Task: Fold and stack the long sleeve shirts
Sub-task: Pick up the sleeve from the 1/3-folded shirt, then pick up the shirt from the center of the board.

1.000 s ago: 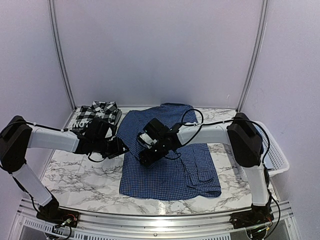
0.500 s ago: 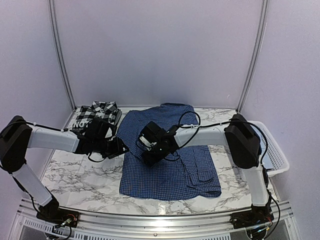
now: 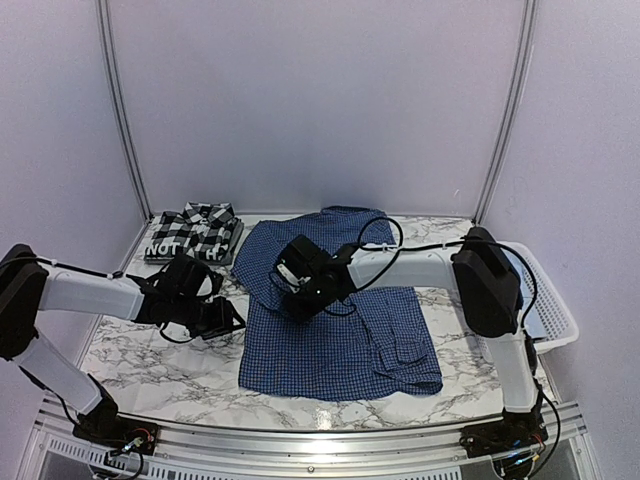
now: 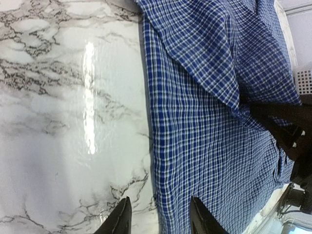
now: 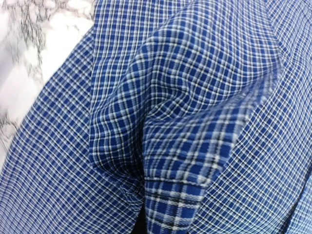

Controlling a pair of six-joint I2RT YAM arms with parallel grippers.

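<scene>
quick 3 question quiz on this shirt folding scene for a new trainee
1. Where on the table does the black-and-white plaid shirt lie?
2. The right claw is shut on: A nothing, B the dark blue shirt, C the plaid shirt.
3. True or false: the left claw is shut on the plaid shirt.
Key: 1 far left corner; 2 B; 3 false.

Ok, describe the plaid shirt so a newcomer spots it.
On the marble table, look to the far left corner. The black-and-white plaid shirt sits there in a compact bundle, bold checks against the spread-out dark blue shirt beside it.
</scene>
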